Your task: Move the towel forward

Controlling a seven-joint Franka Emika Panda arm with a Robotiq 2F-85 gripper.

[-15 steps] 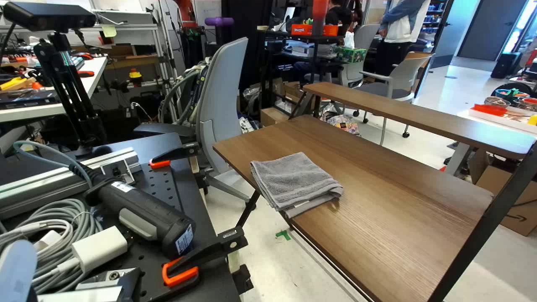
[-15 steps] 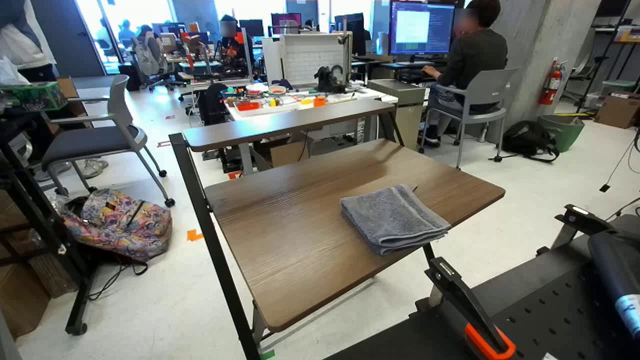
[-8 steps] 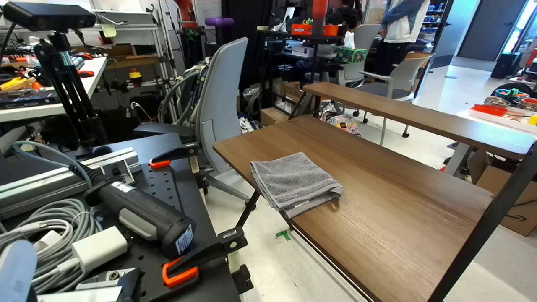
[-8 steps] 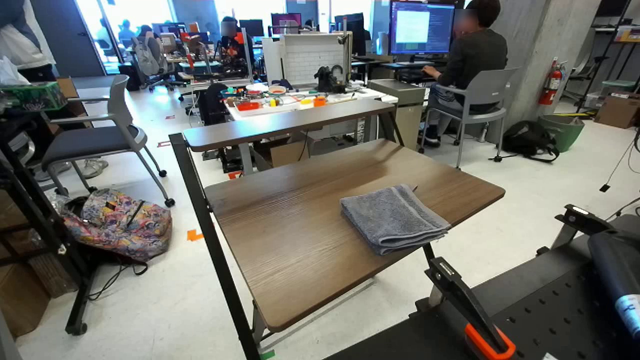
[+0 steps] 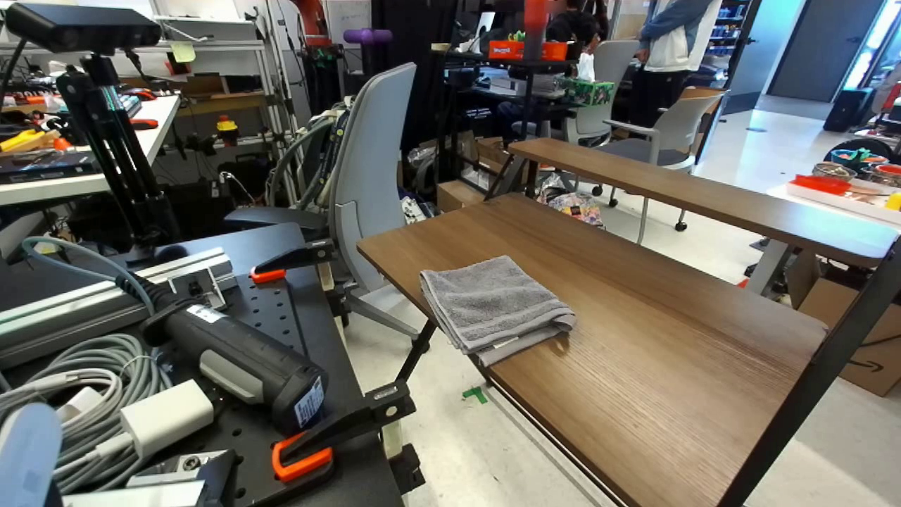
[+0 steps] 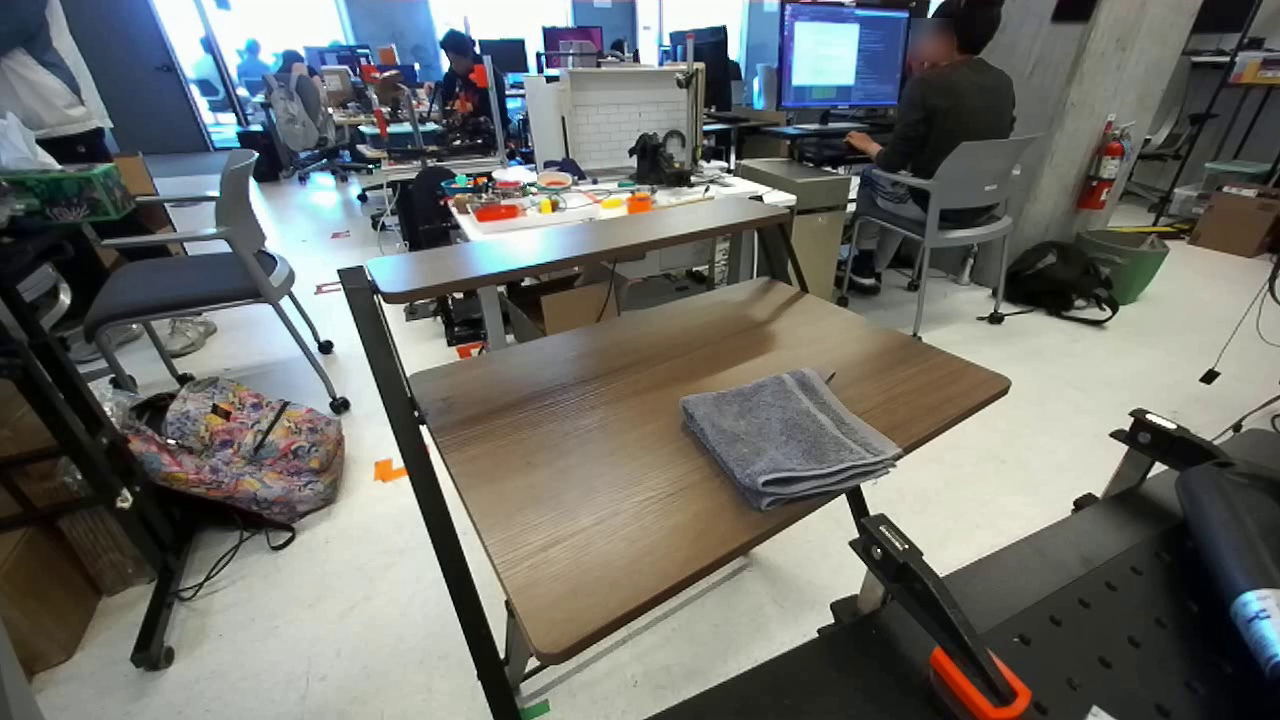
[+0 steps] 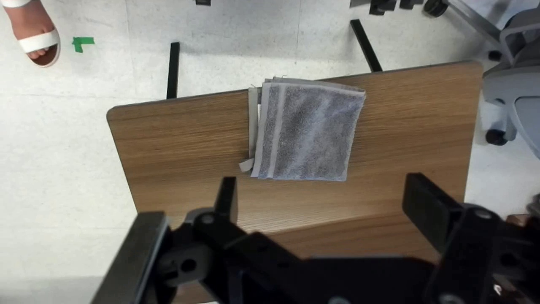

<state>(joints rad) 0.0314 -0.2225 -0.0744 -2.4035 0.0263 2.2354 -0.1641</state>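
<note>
The towel is a grey folded cloth with a ribbed band. It lies on the brown wooden table in both exterior views, at the table's edge that faces the black bench. In the wrist view the towel lies at the table's upper edge, with a pale tag at its lower left corner. The wooden table also shows in the wrist view. My gripper is open, with nothing between its fingers. Its fingertips appear just below the towel in the wrist view, apart from it. The arm is out of both exterior views.
A raised wooden shelf runs along the table's far side. A dark slanted post stands at one end. A black bench with orange-tipped clamps is near the towel side. A grey chair and a person's foot are close by.
</note>
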